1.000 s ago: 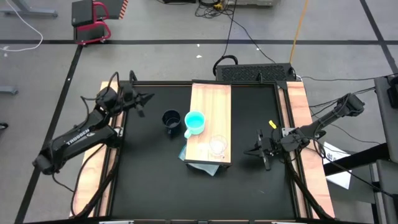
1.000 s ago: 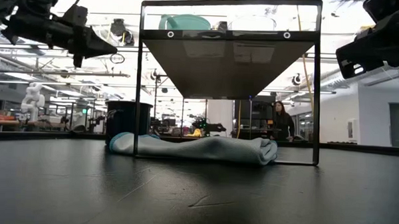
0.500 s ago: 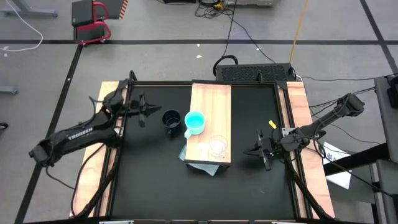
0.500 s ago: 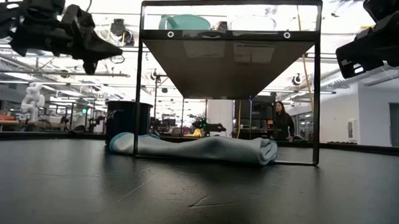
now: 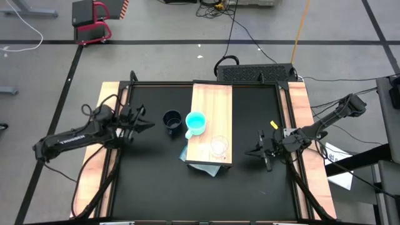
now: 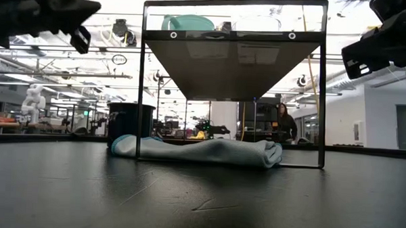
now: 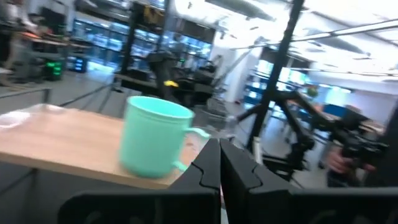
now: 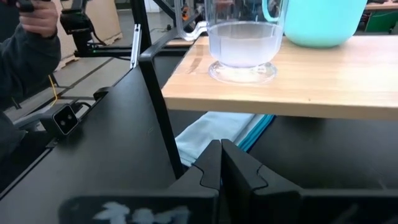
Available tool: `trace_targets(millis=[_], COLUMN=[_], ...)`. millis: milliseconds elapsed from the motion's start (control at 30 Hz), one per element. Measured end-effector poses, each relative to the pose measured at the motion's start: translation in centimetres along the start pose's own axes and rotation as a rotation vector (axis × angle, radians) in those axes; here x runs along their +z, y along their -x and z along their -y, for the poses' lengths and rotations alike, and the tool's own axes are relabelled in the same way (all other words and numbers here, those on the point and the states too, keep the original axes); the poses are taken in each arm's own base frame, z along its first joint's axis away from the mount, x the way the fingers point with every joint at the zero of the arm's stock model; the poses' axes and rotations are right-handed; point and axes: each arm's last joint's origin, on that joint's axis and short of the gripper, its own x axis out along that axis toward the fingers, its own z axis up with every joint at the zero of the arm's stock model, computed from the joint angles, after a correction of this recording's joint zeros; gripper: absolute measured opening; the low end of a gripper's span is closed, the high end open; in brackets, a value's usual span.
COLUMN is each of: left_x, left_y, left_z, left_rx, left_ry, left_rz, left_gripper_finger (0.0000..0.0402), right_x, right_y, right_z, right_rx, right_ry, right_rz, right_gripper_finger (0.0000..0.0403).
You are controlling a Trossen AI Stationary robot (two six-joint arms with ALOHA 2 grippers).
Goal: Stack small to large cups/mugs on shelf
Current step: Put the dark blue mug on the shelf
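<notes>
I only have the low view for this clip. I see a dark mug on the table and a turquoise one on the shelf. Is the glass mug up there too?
Observer: Yes. From above, the glass mug stands on the shelf, nearer its front end than the turquoise mug.
Operator: And where exactly is the dark one?
Observer: The navy mug sits on the table, just left of the shelf, beside the turquoise mug.
Operator: Which arm is the tool at my top left?
Observer: The left tool, fingers shut, left of the navy mug and holding nothing.
Operator: The right one?
Observer: The right tool is shut and empty, to the right of the shelf's front end.
</notes>
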Motion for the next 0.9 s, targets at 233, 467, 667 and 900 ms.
trace_targets(millis=[233, 467, 667, 900], left_x=[-0.9, -1.2, -0.7, 0.0], left_y=[0.1, 1.4, 1.6, 1.3], left_z=[1.3, 0.6, 0.2, 0.3], left_rx=[0.04, 0.445, 0.598, 0.505], left_ry=[-0.087, -0.167, -0.164, -0.166], left_rz=[-0.032, -0.098, -0.147, -0.108], left_gripper_finger=[0.0, 0.0, 0.0, 0.0], right_x=[0.1, 0.1, 0.1, 0.1], right_y=[0.0, 0.0, 0.0, -0.1], right_z=[0.0, 0.0, 0.0, 0.2], right_rx=[0.002, 0.001, 0.001, -0.014], right_ry=[-0.004, -0.003, 0.014, 0.02], right_rz=[0.011, 0.011, 0.011, 0.012], right_gripper_finger=[0.0, 0.0, 0.0, 0.0])
